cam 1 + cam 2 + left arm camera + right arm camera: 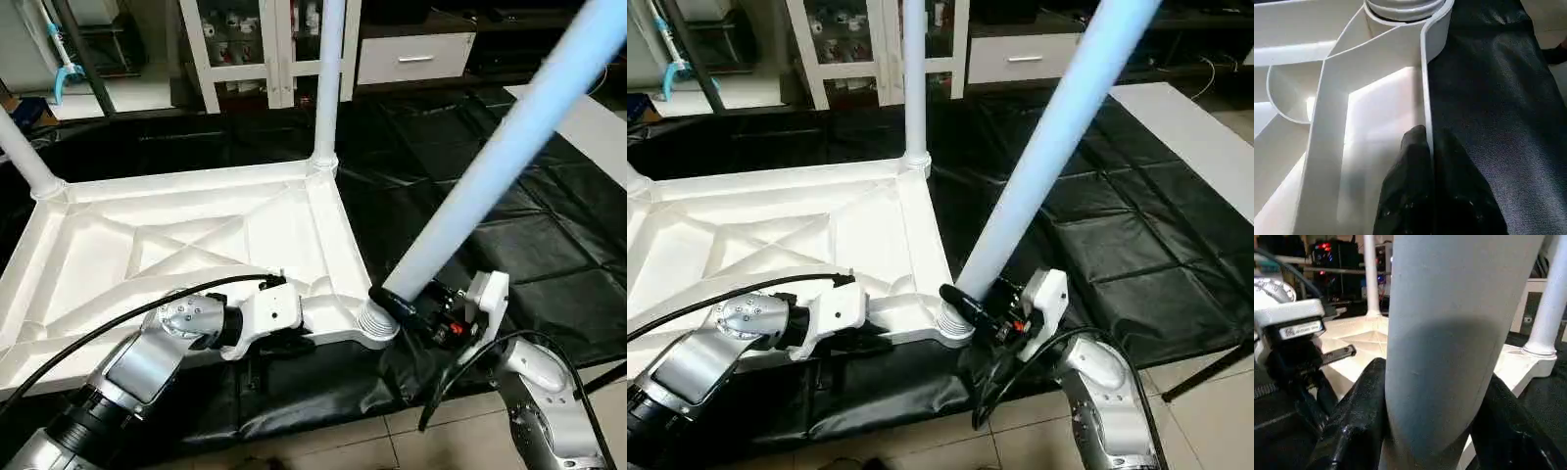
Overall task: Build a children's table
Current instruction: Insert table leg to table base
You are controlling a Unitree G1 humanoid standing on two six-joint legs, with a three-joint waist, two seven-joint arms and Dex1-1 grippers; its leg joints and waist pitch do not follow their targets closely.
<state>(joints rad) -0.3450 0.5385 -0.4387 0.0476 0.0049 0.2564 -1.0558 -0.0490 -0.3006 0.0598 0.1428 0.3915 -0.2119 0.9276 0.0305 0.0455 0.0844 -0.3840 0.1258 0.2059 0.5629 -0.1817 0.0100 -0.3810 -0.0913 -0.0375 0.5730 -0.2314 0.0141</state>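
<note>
Tabletop [196,245] lies underside up on a black sheet [509,245] over a table, ribs showing. Two legs stand seated in sockets on its side away from the robot: one [328,78] at the far right corner, one [24,157] at the far left.

Right claw [411,311] is pinching the third leg [509,147] close to its lower end; in the right wrist view a black finger [1352,421] presses on each flank of the tube. The near right corner socket [370,328] sits just beside this claw, on its left and slightly lower. The leg's end meets the ribbed collar of that socket, though whether it has entered or only rests on the rim cannot be told from these views.

Governing relation: the leg's long axis is not in line with the socket. It rises from the claw tilted up, away and to the robot's right, whereas the seated legs stand upright. Judgement: the top must swing back left until the axis is plumb over the socket before pressing down.

Left claw [1427,147] is pressed together on the tabletop's near edge wall, one finger inside and one outside, a little to the left of the socket. It appears to steady the tabletop. The right arm is the nearer to the leg and carries it alone
</note>
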